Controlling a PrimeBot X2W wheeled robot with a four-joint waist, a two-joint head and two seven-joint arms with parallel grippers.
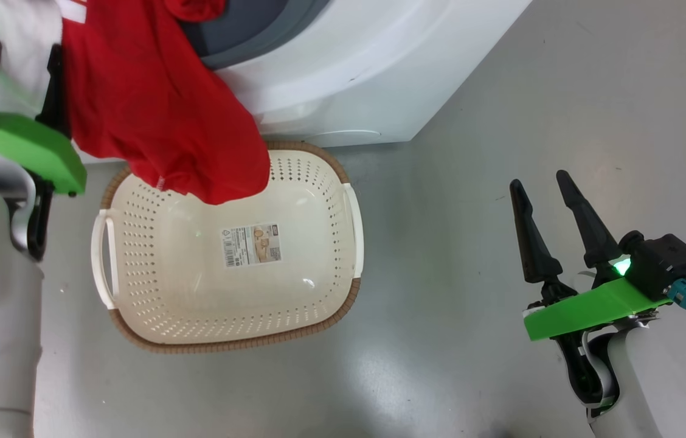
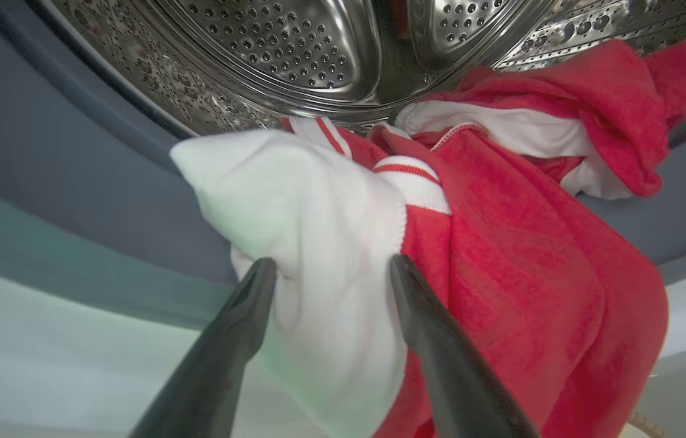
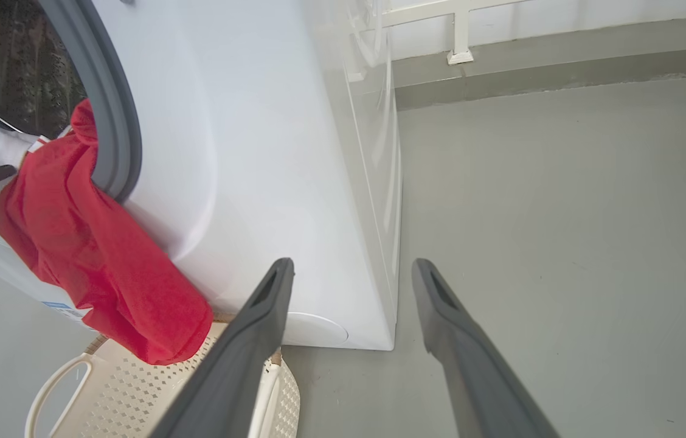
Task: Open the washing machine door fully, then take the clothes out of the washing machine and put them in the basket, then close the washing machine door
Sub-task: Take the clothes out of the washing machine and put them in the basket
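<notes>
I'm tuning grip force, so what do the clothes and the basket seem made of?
Clothes: soft red and white fabric, matte and fuzzy, draping in folds. Basket: probably rigid cream plastic, with glossy highlights and moulded holes; its brown rim looks woven.

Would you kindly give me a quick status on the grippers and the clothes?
Left gripper open around the clothes, half out of the washing machine, hanging over the basket. Right gripper open, empty. Nothing in the way.
</notes>
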